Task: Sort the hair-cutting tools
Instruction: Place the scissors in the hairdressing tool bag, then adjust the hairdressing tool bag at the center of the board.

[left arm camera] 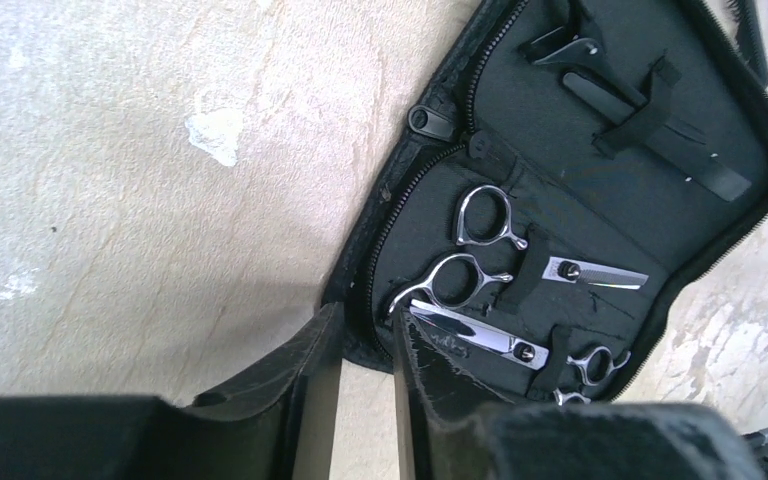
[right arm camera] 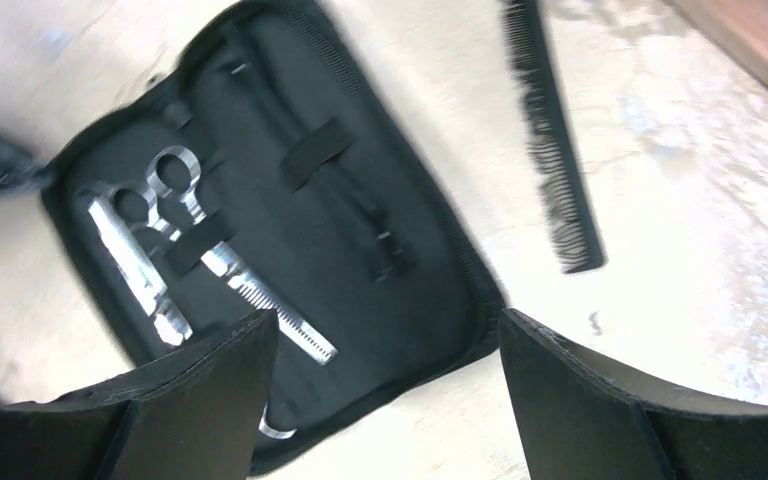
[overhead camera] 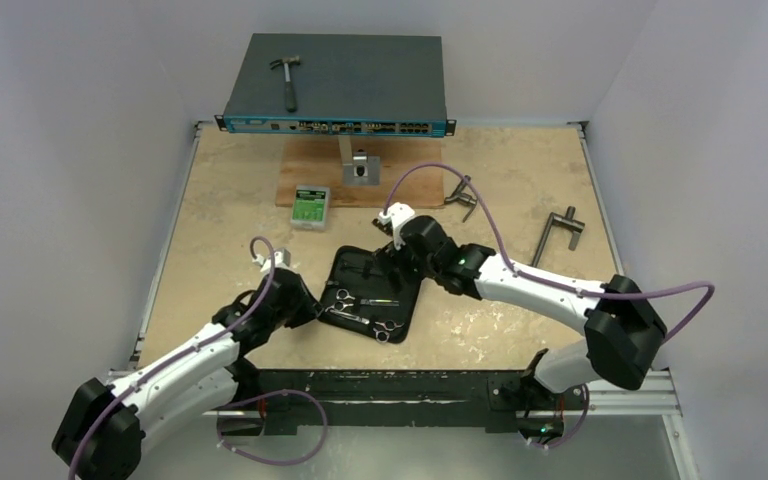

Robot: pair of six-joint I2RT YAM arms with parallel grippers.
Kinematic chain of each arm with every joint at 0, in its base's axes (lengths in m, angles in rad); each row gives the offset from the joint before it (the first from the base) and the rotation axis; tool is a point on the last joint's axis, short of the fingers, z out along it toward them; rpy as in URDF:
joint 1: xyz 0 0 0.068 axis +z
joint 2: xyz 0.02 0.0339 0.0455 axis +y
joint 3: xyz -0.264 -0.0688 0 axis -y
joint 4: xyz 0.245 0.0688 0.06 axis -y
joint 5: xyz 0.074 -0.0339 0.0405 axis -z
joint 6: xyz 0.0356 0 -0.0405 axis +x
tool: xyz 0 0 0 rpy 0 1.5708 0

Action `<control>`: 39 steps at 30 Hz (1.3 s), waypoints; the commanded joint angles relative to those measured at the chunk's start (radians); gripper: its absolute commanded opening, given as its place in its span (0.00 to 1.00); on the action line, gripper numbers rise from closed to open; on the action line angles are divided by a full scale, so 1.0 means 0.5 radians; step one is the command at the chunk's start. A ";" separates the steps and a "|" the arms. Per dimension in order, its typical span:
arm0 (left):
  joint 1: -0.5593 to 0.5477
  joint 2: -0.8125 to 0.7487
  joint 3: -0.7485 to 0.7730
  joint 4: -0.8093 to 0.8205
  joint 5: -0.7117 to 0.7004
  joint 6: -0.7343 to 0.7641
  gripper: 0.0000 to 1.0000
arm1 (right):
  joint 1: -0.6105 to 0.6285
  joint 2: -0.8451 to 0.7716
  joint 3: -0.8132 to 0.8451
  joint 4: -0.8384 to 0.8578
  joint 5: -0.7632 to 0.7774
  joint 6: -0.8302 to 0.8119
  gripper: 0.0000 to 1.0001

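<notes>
A black zip case [overhead camera: 400, 292] lies open in front of the arms. Two silver scissors [overhead camera: 360, 299] lie strapped in it; they also show in the left wrist view [left arm camera: 483, 336] and the right wrist view [right arm camera: 185, 200]. Slim black hair clips [left arm camera: 605, 85] sit under an elastic band in the case's other half. The long black comb [right arm camera: 552, 140] lies on the table beside the case. My left gripper [left arm camera: 365, 325] is at the case's near rim [left arm camera: 360, 335], its fingers close on either side of that rim. My right gripper [right arm camera: 385, 330] is wide open and empty, above the case's edge.
A network switch [overhead camera: 335, 80] stands at the back with a hammer [overhead camera: 287, 78] on it. A wooden board [overhead camera: 305, 185], a grey bracket [overhead camera: 360, 168] and a green-white box [overhead camera: 310, 207] lie behind the case. Grey T-handle tools [overhead camera: 560, 232] lie at the right.
</notes>
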 commanded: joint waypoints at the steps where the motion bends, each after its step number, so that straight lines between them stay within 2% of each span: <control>1: -0.011 -0.173 0.100 -0.186 -0.081 0.008 0.27 | -0.151 0.014 -0.097 0.313 0.061 0.210 0.81; 6: -0.010 -0.342 0.106 -0.362 -0.094 0.025 0.32 | -0.224 0.103 -0.165 0.503 0.012 0.250 0.84; 11: -0.010 -0.382 0.049 -0.328 0.056 0.047 0.31 | -0.245 0.271 -0.138 0.581 0.027 0.210 0.83; 16: -0.010 -0.294 -0.021 -0.208 0.211 0.050 0.29 | -0.302 0.353 -0.144 0.609 -0.036 0.251 0.72; 20: -0.010 -0.187 -0.052 -0.108 0.268 0.044 0.29 | -0.322 0.284 -0.260 0.645 -0.135 0.305 0.63; 23: -0.010 -0.115 -0.066 -0.024 0.327 0.030 0.29 | -0.326 0.186 -0.395 0.700 -0.234 0.365 0.60; 31: -0.011 0.113 -0.038 0.131 0.338 0.024 0.28 | -0.323 -0.045 -0.685 0.782 -0.322 0.492 0.60; 39: -0.011 0.343 0.081 0.205 0.197 0.038 0.27 | -0.323 -0.338 -0.841 0.771 -0.279 0.661 0.67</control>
